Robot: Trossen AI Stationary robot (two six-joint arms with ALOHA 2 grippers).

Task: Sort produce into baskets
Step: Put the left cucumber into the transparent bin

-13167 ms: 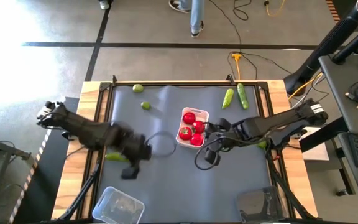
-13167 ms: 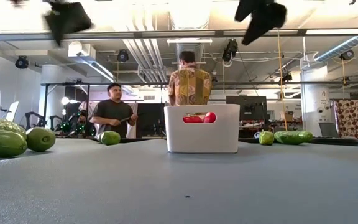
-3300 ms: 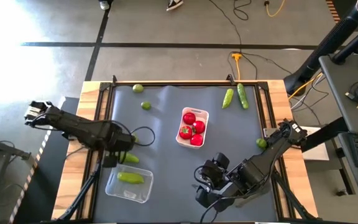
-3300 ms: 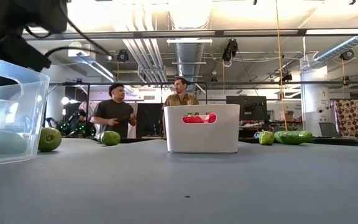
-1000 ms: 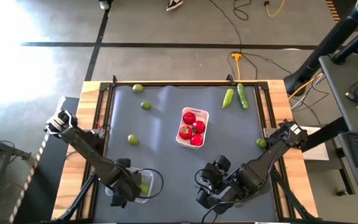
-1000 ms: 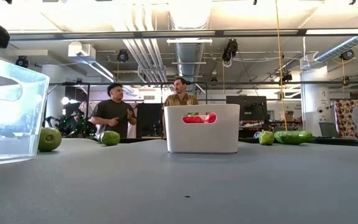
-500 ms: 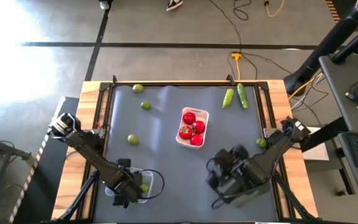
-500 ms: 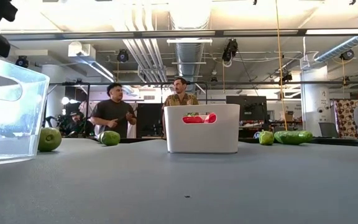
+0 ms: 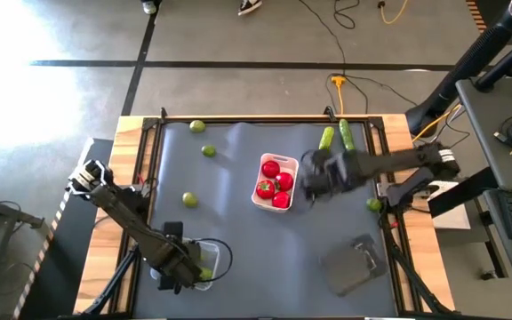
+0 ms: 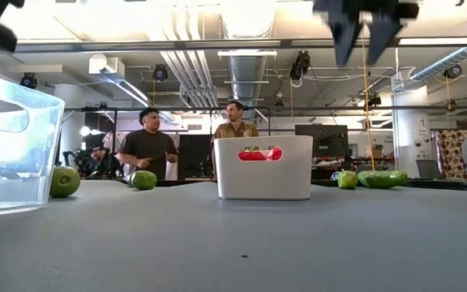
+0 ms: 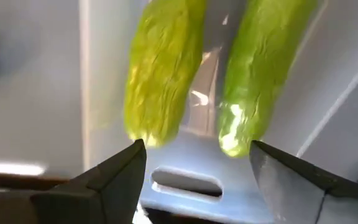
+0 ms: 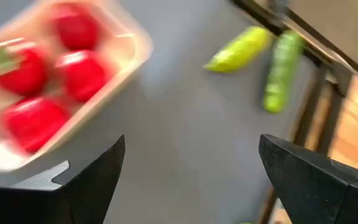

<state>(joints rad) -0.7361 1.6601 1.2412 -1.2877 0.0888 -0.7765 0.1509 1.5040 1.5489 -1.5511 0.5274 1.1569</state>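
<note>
The right gripper [image 9: 320,180], jaws wide apart and empty, hangs above the grey mat [image 9: 238,213] between the opaque white tray of red tomatoes [image 9: 275,182] and two elongated green cucumbers [image 9: 337,138] at the table's far right corner, their long axes running toward the far edge (this arm is much the nearer). The left gripper [image 9: 178,265], jaws apart, hovers over the clear plastic tray [image 11: 191,168] holding two cucumbers at the near left edge; the dark smoky tray [image 9: 349,265] sits near right, and people stand beyond.

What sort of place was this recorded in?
Probably an open robotics lab or workshop: exposed silver ceiling ducts, desks with dark monitors, two people standing behind the grey-matted wooden table, and cables across the floor.
</note>
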